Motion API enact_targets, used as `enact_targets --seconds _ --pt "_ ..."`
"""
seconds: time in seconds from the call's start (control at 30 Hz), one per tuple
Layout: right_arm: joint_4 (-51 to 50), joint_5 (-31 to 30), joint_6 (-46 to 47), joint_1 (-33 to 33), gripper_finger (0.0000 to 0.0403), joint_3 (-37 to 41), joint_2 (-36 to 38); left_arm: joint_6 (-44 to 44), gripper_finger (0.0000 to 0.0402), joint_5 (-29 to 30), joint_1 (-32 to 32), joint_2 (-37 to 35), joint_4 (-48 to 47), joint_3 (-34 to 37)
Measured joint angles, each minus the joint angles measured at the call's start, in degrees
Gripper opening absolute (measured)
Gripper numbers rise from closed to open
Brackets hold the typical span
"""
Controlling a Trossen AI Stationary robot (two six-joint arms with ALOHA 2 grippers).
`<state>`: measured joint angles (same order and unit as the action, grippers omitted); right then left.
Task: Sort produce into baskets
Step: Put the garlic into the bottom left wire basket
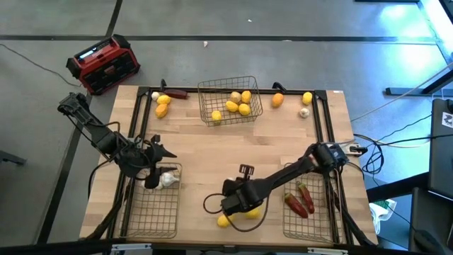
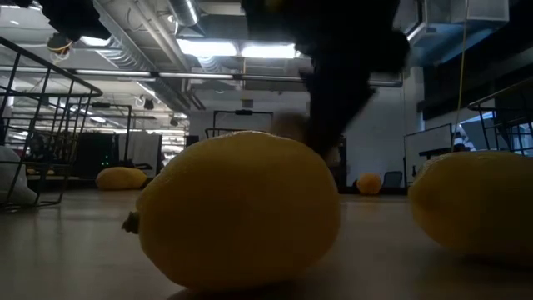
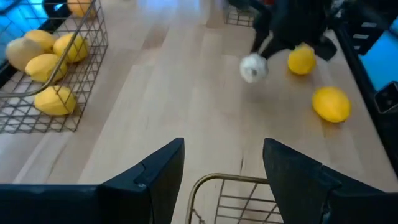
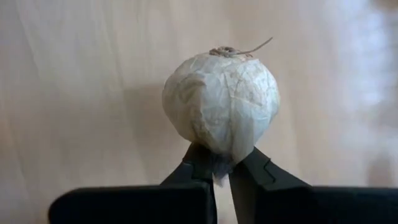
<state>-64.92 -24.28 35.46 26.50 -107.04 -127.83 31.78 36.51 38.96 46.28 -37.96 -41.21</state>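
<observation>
A: Right wrist view first: the right gripper (image 4: 222,167) has its two fingers (image 4: 198,163) pinched together on the papery neck of a garlic bulb (image 4: 221,102), with the root tuft pointing away from the fingers.

B: So it's held, not just touched?

A: I'd say held. The bulb sits right at the fingertips with pale table behind it. From the left wrist view you can see the same garlic (image 3: 253,67) hanging under the dark right gripper (image 3: 268,45), beside two lemons (image 3: 331,103) lying on the wood.

B: And where does it need to go?

A: My guess is the left basket (image 1: 151,212), since a white bulb (image 1: 167,180) already lies at its far edge. That basket is off to the left of the right gripper (image 1: 237,204), across bare table. The bulb is roundish, so its axis hardly matters.

B: The other arm?

A: The left gripper (image 3: 222,163) hovers over that basket's rim with its fingers spread and nothing between them. It's the nearer arm to that basket; the right one has the reach to make. The far basket (image 1: 228,100) holds lemons, the right basket (image 1: 308,219) chilies (image 1: 299,200).
</observation>
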Motion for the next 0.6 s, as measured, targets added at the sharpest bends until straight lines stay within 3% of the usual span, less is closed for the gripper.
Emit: enact_targets --seconds 0.2,0.4,0.6 --pt "2.52 -6.51 -0.21 -0.28 0.0022 -0.03 4.94 -0.62 0.0214 -0.02 0.02 0.0 2.09 0.0" --pt "7.95 -8.56 -3.72 -1.04 0.0027 -0.11 6.08 -1.25 0.0214 -0.05 0.01 1.12 4.27 0.05" --pt "16.93 -8.93 -8.33 -2.47 0.0033 -0.11 6.12 -5.0 0.0214 -1.85 0.07 5.14 12.92 2.29"
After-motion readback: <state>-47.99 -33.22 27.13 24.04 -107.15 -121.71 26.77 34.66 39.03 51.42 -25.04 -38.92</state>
